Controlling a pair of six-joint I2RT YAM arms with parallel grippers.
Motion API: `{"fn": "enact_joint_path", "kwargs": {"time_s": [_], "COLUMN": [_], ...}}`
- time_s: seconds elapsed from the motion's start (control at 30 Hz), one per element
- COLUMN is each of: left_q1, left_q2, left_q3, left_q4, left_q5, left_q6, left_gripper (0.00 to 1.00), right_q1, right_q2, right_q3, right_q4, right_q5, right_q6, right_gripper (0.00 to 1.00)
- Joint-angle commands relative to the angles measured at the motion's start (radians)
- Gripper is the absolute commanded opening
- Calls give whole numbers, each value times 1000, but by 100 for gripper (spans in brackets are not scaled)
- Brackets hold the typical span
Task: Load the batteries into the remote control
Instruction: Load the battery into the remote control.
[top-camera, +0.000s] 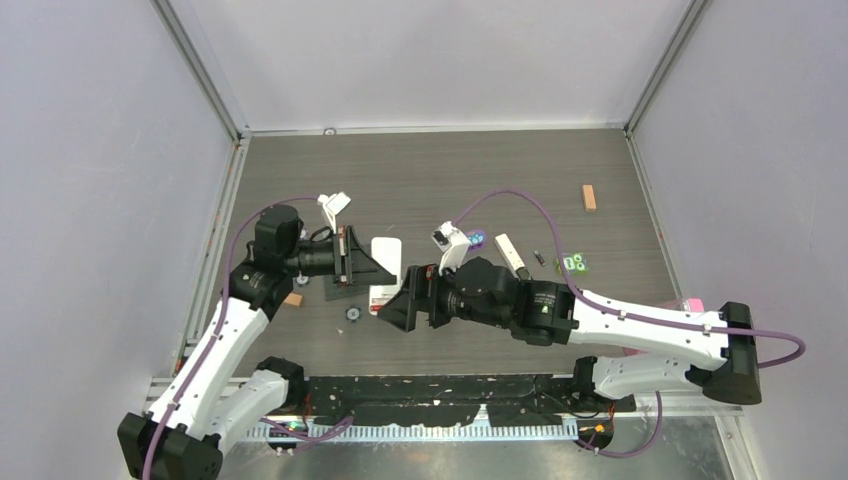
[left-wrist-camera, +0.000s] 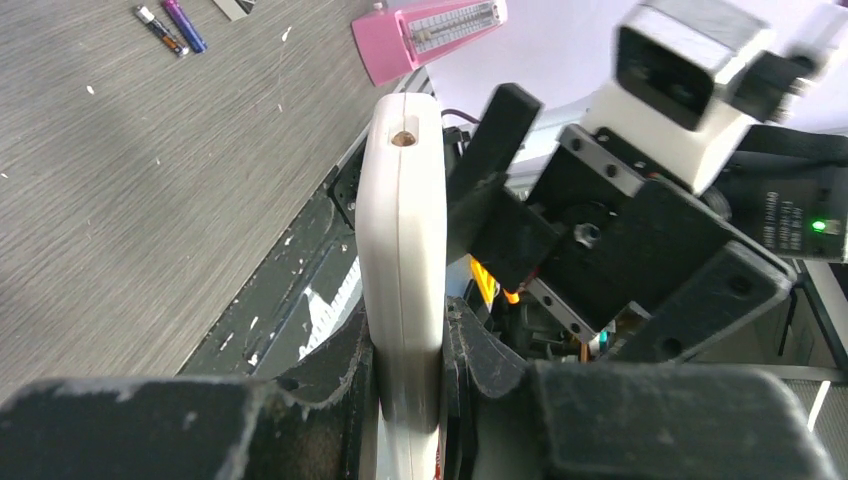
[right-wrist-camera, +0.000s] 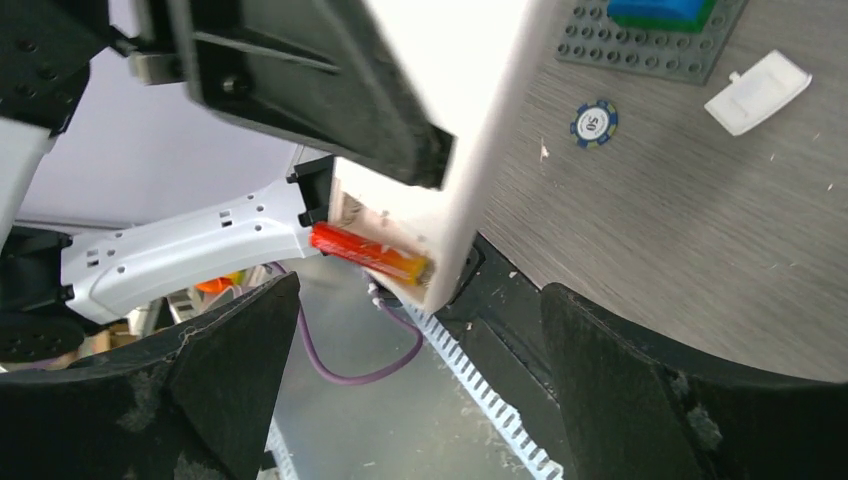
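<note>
Left fingers (left-wrist-camera: 338, 372) are clamped tight on the white remote control (left-wrist-camera: 401, 260), holding it edge-on, and the reddish-orange battery (right-wrist-camera: 369, 254) sits in the remote's open end. Right fingers (right-wrist-camera: 232, 372) are spread wide just short of that end, with nothing in them. Farther out on the tabletop (left-wrist-camera: 130, 200), the purple battery (left-wrist-camera: 185, 25) and the dark battery (left-wrist-camera: 159, 29) lie side by side.

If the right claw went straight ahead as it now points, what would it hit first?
Probably the white remote, at the end holding the orange battery, gripped by the left claw. Depth is hard to judge.
</note>
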Motion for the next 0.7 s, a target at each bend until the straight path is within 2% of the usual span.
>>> {"fn": "enact_joint_path", "kwargs": {"time_s": [0.0, 0.17, 0.67], "left_q1": [-1, -1, -2], "left_q2": [-17, -22, -16], "left_q3": [-11, -15, -18], "left_q4": [109, 123, 128], "left_q5": [18, 11, 12], "left_q6": [-67, -79, -98], "left_gripper": [0, 0, 0], "right_q1": [-34, -54, -80], "right_q2": [6, 7, 74], "right_q3": [-42, -65, -46], "right_q4": [136, 225, 292], "right_q5": [-69, -98, -214], "right_q6": [116, 134, 144], "right_gripper": [95, 95, 95]}}
